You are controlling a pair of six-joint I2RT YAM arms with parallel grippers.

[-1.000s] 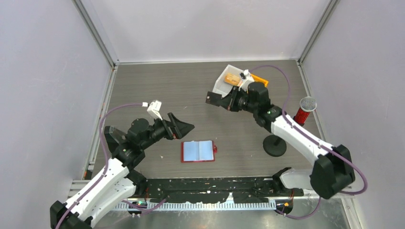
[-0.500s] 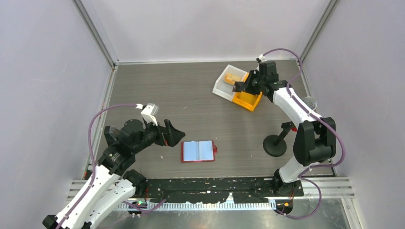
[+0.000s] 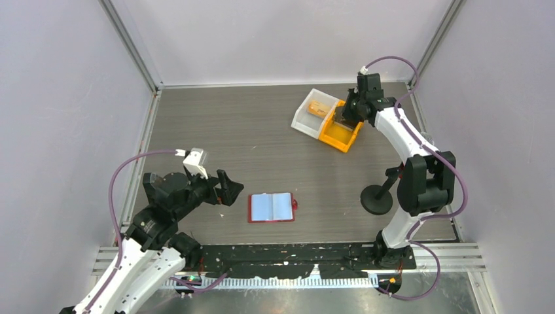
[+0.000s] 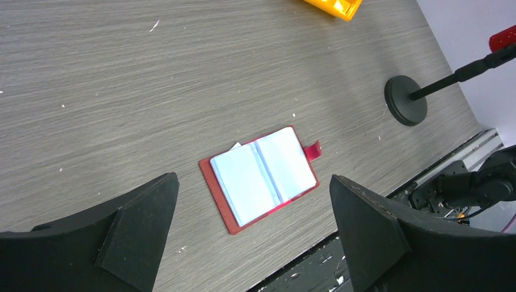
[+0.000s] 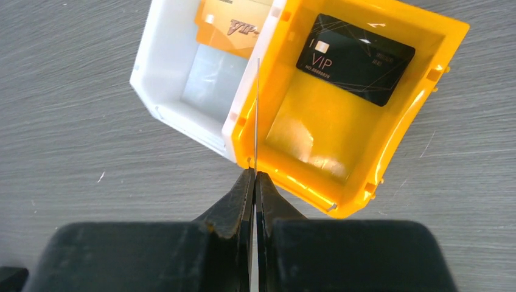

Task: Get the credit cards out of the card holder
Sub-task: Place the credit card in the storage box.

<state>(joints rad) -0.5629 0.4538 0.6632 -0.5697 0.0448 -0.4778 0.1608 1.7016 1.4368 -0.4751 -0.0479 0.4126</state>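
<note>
Nearest the bases, the left end effector (image 3: 229,186) hung released, jaws wide apart, just left of the card holder (image 4: 260,176). The holder lay opened flat on the tabletop (image 4: 152,79), pale blue lining up. Far across, the right end effector (image 5: 254,177) was clenched on a thin card (image 5: 256,115) (seen edge-on) above the wall shared by the white bin (image 5: 151,67) and the orange bin (image 5: 316,131). An orange card (image 5: 234,21) lay in the white one and a black card (image 5: 356,52) in the orange.

The grey surface (image 3: 229,131) is carrying the open card holder (image 3: 271,207) at 6 o'clock, a white bin (image 3: 302,120) touching an orange bin (image 3: 334,139) at 1, and a black stand (image 3: 376,199) at 4.
</note>
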